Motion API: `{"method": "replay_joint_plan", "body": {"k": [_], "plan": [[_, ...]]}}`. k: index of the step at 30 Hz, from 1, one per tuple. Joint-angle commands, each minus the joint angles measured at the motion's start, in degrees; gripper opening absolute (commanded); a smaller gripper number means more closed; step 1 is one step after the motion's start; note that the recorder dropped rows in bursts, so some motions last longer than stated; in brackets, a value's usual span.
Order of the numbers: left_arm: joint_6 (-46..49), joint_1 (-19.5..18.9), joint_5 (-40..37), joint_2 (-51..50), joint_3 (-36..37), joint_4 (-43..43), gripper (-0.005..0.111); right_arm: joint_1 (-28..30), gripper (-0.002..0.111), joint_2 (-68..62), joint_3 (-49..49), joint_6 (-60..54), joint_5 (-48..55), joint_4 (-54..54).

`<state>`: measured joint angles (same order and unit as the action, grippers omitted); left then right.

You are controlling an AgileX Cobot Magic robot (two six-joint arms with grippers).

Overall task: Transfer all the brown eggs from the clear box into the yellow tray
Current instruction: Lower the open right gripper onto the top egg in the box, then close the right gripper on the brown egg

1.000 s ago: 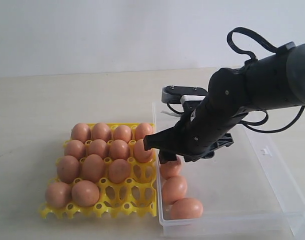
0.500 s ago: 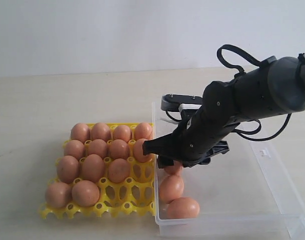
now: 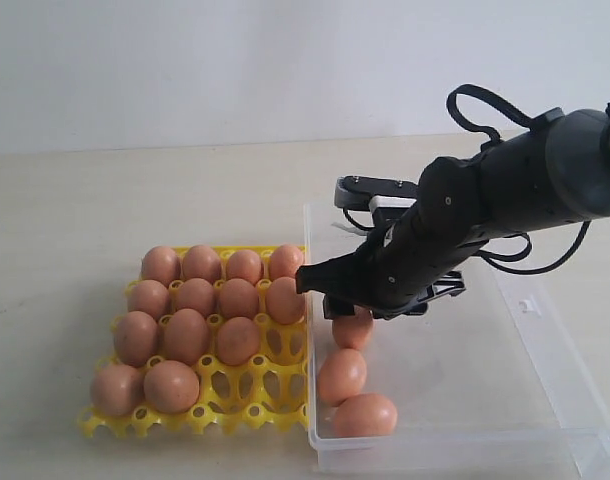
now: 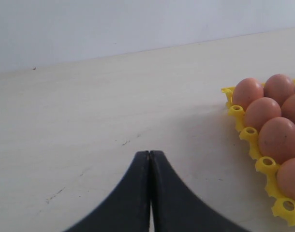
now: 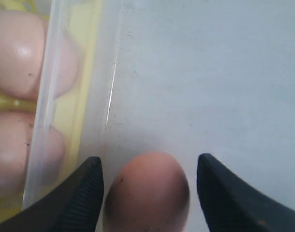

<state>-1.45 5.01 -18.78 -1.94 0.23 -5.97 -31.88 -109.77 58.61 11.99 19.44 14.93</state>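
The yellow tray [image 3: 235,395] holds several brown eggs [image 3: 196,296]; its front right cups are bare. Three brown eggs lie along the left wall of the clear box [image 3: 485,380]: one at the back [image 3: 353,330], one in the middle [image 3: 342,375] and one at the front [image 3: 364,415]. My right gripper [image 3: 330,298] hangs open over the back egg. In the right wrist view that egg [image 5: 147,193] sits between the spread fingers [image 5: 84,193] of the gripper [image 5: 149,159], with a gap on each side. My left gripper [image 4: 149,153] is shut and empty over bare table beside the tray [image 4: 263,165].
The box's left wall [image 5: 46,121] stands just beside one right finger, with tray eggs [image 5: 17,53] behind it. The box's right part has a bare floor [image 3: 465,350]. A latch tab [image 3: 530,300] sits on its right rim.
My right gripper has shifted a little over the back egg in the box, its jaws still open. The box and its eggs shifted slightly.
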Motion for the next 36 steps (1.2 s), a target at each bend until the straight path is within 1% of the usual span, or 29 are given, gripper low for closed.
{"method": "replay_joint_plan", "body": {"k": [1,12,19,36], "plan": [[-0.25,0.18,0.68,-0.14,-0.23,0.13,0.0,0.33,0.056,-0.22,0.5,-0.96,-1.35,-0.54],[-0.25,0.18,0.68,-0.14,-0.23,0.13,0.0,0.33,0.056,-0.28,0.5,-0.98,-1.62,-0.54],[-0.25,0.18,0.68,-0.14,-0.23,0.13,0.0,0.33,0.051,-0.28,0.5,-0.98,-0.66,-0.54],[-0.25,0.18,0.68,-0.14,-0.23,0.13,0.0,0.22,0.051,-2.72,0.5,-2.1,1.95,-0.53]]}}
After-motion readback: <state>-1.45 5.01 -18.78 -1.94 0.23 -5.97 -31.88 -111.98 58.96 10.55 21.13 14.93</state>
